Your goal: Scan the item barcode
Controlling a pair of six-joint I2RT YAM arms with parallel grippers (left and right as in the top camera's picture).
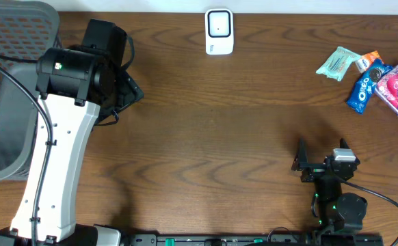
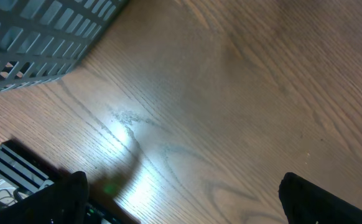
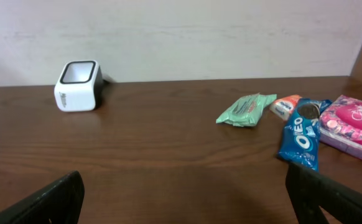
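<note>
Dark wood-grain table (image 1: 219,137) against a pale wall (image 3: 181,31) — both claws spread, holding nothing.

scanner (image 1: 219,31) at table's (image 1: 213,137) far edge, snack packets (image 1: 373,78) right.

The worktop (image 1: 213,137) is evenly and softly lit from above, with faint shadows. A bright patch of glare is seen on the wood in the left wrist view. The right wrist view is slightly soft.
</note>
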